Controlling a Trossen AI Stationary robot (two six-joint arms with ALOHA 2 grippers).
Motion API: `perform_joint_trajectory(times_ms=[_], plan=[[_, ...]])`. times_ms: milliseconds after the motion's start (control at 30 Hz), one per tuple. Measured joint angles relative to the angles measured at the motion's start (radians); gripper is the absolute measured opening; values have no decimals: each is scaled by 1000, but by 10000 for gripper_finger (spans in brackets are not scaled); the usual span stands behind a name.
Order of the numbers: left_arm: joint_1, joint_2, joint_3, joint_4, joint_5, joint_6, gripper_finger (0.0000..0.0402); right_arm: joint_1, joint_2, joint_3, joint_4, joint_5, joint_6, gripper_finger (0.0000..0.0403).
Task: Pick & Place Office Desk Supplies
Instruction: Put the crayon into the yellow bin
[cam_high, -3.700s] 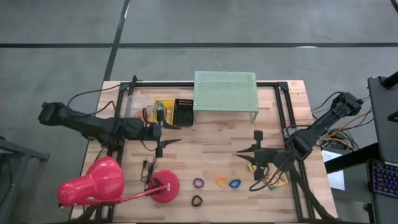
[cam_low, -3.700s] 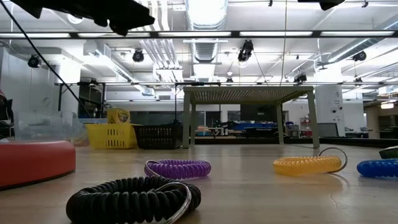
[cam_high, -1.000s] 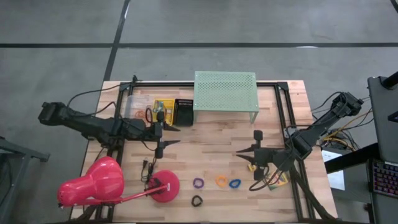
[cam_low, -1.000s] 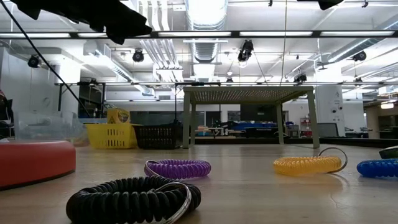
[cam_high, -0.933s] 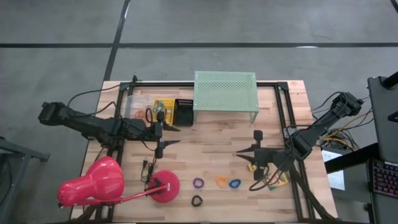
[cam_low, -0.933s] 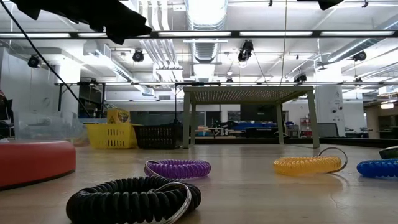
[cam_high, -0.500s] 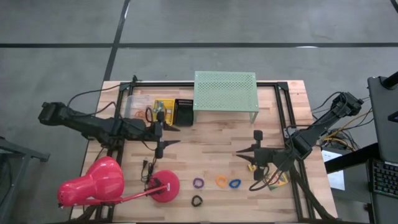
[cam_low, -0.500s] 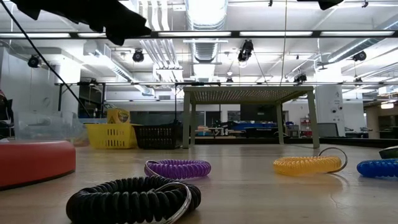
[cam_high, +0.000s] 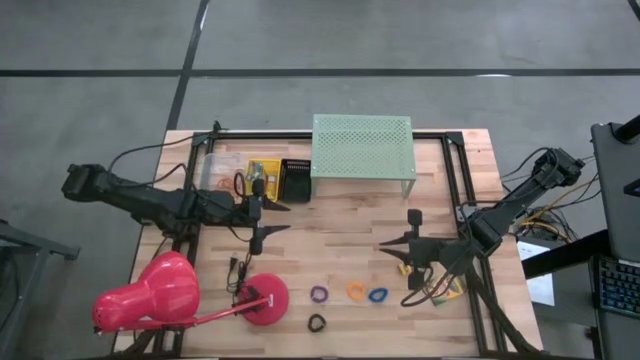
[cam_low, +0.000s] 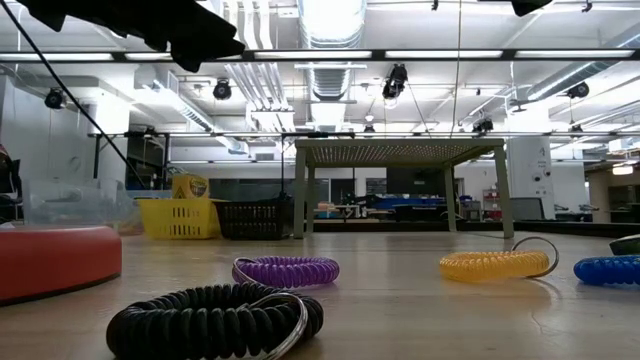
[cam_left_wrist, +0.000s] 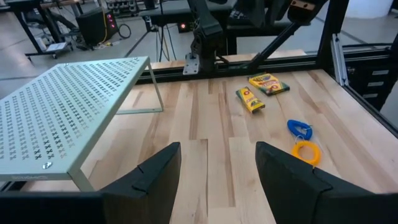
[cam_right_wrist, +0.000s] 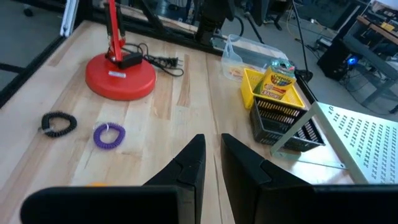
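a mint-green shelf (cam_high: 362, 146) stands at the far middle of the wooden table (cam_high: 340, 240). just left of the shelf sits a black basket (cam_high: 296, 180), and touching that, farther left, a yellow basket (cam_high: 265, 172). left of the yellow basket lies a clear bin (cam_high: 220, 172). a pink lamp (cam_high: 150, 295) leans off the table's near left corner, its red base (cam_high: 266, 300) well apart from the shelf, a black cord (cam_high: 237, 272) beside the base.

Bare surface (cam_high: 340, 235) lies open between the two arms, hemmed by the shelf (cam_high: 363, 146) and baskets (cam_high: 281, 179) at the back, the lamp (cam_high: 180, 295) at front left, and loops (cam_high: 348, 295) along the front.
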Motion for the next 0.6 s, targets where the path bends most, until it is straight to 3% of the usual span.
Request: perform_joint_trajectory(times_ms=[233,367,600], plan=[[0,0,0,0,0,0,212,0,0,4,77,0,-156,47],[0,0,0,-2,0,0,212,0,5,39,51,0,-151,47],[0,-1,0,-23,0,0,212,2,79,174,-242,-75,-23,47]])
